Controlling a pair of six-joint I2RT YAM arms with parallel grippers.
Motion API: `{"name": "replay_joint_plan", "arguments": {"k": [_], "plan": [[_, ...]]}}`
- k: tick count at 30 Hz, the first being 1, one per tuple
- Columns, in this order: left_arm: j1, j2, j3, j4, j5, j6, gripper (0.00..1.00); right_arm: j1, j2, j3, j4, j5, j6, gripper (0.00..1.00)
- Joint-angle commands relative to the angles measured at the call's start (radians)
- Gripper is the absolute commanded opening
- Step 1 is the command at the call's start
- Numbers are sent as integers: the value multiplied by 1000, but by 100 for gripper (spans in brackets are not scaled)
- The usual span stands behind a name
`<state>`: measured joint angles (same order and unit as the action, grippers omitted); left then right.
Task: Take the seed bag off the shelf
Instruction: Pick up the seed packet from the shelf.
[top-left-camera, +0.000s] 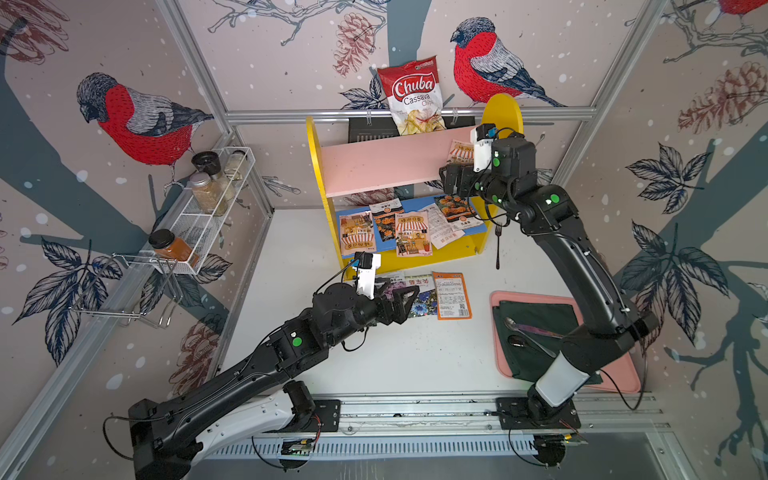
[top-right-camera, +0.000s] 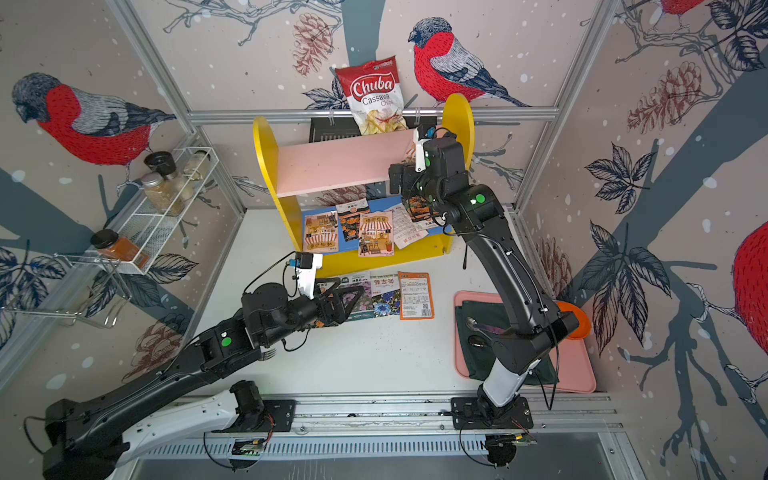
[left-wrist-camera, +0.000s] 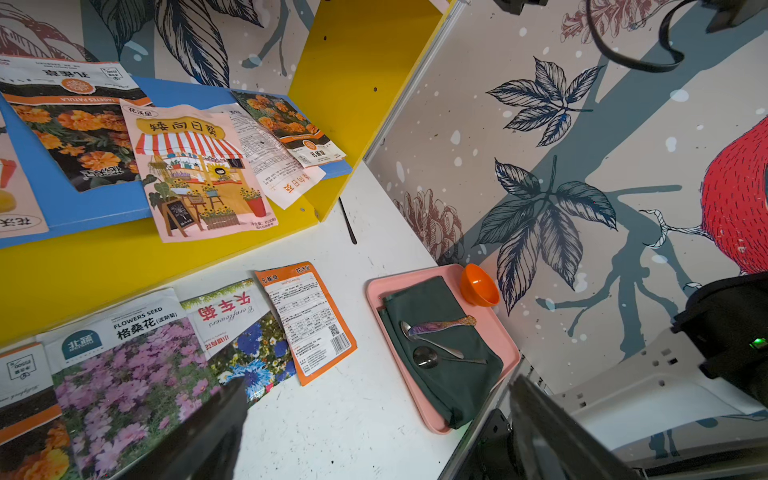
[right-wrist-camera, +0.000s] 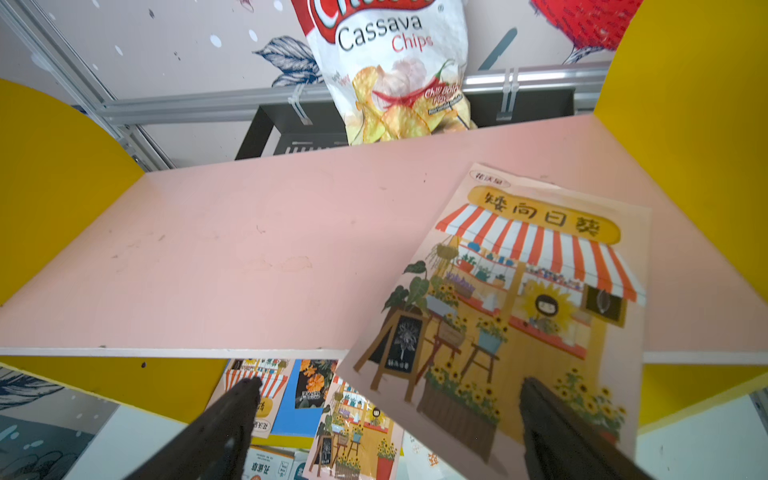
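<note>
**Open right hand (right-wrist-camera: 388, 390) faces seed bag (right-wrist-camera: 519, 299) on shelf (top-left-camera: 316, 166)**

The seed bag lies flat at the right end of the pink upper board (right-wrist-camera: 249, 249). One corner overhangs the front edge, and a yellow side panel (right-wrist-camera: 685, 124) is just beside it. The left hand (top-left-camera: 409, 305), spread and empty, hovers over seed packets (top-left-camera: 451, 295) on the white surface (top-left-camera: 415, 353). A cassava chips bag (top-left-camera: 413, 97) stands behind the shelf.
</note>
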<state>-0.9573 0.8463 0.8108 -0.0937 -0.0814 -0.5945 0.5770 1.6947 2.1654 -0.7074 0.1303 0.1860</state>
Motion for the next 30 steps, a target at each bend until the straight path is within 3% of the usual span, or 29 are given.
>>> {"name": "replay_joint_plan", "arguments": {"k": [1, 6, 10, 19, 25, 30], "plan": [[2, -2, -1, 23, -14, 7, 98, 1, -13, 17, 34, 25, 10, 99], [2, -3, 1, 16, -17, 14, 98, -39, -84, -40, 75, -46, 54, 99], [3, -16, 13, -2, 0, 37, 98, -105, -196, -194, 149, -120, 129, 98], [2, -91, 57, -105, 63, 155, 98, -330, -391, -532, 319, -416, 343, 94], [2, -191, 46, -148, 84, 199, 98, -440, -420, -732, 525, -636, 515, 88], [2, -315, 24, -150, 26, 200, 98, -465, -395, -794, 680, -731, 622, 84]]}}
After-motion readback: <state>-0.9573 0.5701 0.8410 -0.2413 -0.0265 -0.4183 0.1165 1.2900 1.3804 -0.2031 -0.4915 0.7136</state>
